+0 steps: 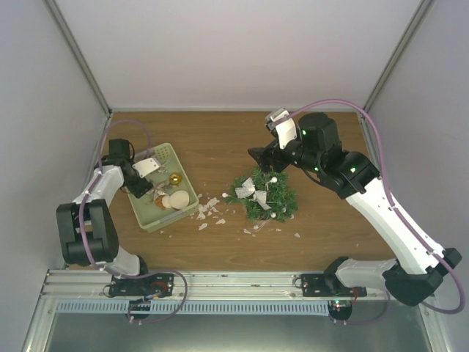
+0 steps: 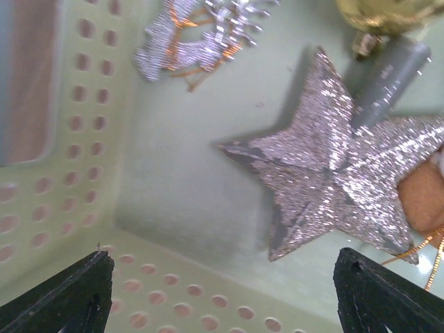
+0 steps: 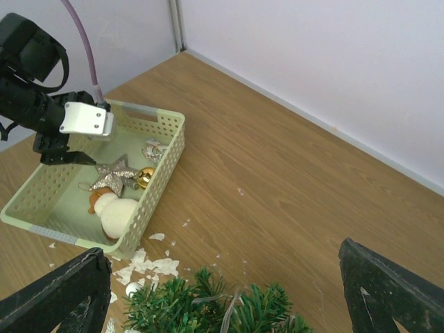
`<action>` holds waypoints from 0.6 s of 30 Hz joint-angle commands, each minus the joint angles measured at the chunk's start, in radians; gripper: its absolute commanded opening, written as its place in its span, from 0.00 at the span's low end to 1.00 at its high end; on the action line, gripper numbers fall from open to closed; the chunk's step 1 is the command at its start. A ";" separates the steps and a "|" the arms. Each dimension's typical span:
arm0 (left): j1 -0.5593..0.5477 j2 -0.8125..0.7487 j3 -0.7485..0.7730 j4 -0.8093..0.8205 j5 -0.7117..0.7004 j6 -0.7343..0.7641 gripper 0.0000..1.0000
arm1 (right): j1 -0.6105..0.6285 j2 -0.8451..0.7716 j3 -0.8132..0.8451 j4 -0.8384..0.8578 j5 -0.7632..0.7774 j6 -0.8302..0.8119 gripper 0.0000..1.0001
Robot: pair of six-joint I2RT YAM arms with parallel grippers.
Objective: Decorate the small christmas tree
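small christmas tree (image 1: 265, 196) on the surface (image 1: 212, 139), 3 o'clock from the green tray (image 1: 146, 215), left pincer (image 2: 223, 255) released over the tray's silver star (image 2: 333, 173), right pincer (image 3: 225, 248) released at the tree's 12 o'clock

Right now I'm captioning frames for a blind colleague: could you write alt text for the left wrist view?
A silver glitter star lies flat in a pale green perforated tray, just beyond the open, empty left gripper. A smaller silver ornament and part of a gold bauble show at the top edge.
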 commanded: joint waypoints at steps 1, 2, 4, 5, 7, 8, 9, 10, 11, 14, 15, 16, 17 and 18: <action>0.024 0.086 0.018 -0.084 0.036 0.076 0.86 | -0.008 -0.025 -0.007 0.029 -0.003 0.005 0.89; 0.030 0.106 0.024 -0.083 0.033 0.078 0.86 | -0.009 -0.026 -0.008 0.028 -0.001 0.006 0.89; 0.043 0.138 0.039 -0.093 0.036 0.083 0.85 | -0.009 -0.030 -0.011 0.026 0.003 0.008 0.89; 0.049 0.150 0.044 -0.099 0.035 0.086 0.84 | -0.009 -0.031 -0.013 0.026 0.005 0.009 0.89; 0.056 0.162 0.047 -0.105 0.027 0.095 0.84 | -0.008 -0.034 -0.018 0.027 0.005 0.012 0.89; 0.057 0.164 0.042 -0.104 0.020 0.102 0.84 | -0.009 -0.035 -0.021 0.028 0.005 0.014 0.89; 0.059 0.164 0.038 -0.101 0.011 0.106 0.84 | -0.009 -0.035 -0.023 0.030 0.006 0.014 0.89; 0.062 0.164 0.034 -0.096 0.006 0.111 0.84 | -0.008 -0.035 -0.024 0.033 0.004 0.015 0.89; 0.061 0.164 0.032 -0.089 0.004 0.113 0.84 | -0.009 -0.033 -0.025 0.035 0.005 0.015 0.89; 0.064 0.167 0.028 -0.071 -0.002 0.110 0.83 | -0.009 -0.030 -0.024 0.039 -0.001 0.015 0.90; 0.067 0.169 0.026 -0.063 -0.005 0.107 0.83 | -0.009 -0.030 -0.025 0.041 0.000 0.017 0.89; 0.066 0.171 0.025 -0.058 -0.006 0.104 0.82 | -0.009 -0.031 -0.025 0.043 0.000 0.017 0.89; 0.066 0.174 0.025 -0.057 -0.002 0.102 0.81 | -0.009 -0.031 -0.025 0.043 0.000 0.018 0.90; 0.067 0.177 0.025 -0.059 0.005 0.098 0.80 | -0.009 -0.032 -0.026 0.042 0.001 0.018 0.89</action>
